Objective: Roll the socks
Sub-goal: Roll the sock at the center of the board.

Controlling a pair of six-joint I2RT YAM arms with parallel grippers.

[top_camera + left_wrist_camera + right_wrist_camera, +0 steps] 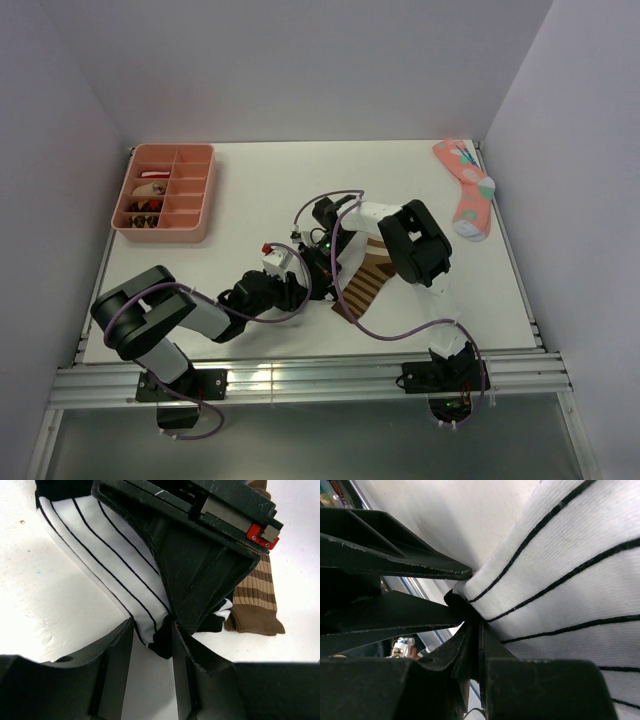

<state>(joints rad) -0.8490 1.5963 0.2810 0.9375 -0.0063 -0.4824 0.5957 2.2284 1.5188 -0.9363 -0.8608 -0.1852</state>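
Note:
The small white sock (115, 555) with thin black stripes lies stretched on the table, and fills the right wrist view (570, 580). Its black end sits between my left gripper's (152, 630) fingertips, but the left gripper is part open, not shut on it. My right gripper (475, 625) comes down from above and is pinched shut on the same black end, its tips (172, 615) right against the left fingers. In the top view the two grippers meet at mid-table, left (300, 285) and right (318, 262), hiding the white sock. The brown-and-tan striped sock (368, 278) lies flat just right of them (257, 595).
A pink compartment tray (205, 195) with small items stands at the back left. A pink dotted sock (468, 190) lies at the back right by the wall. The right arm's elbow (415, 240) hangs over the brown sock. The table's near edge (300, 350) runs just in front of the grippers.

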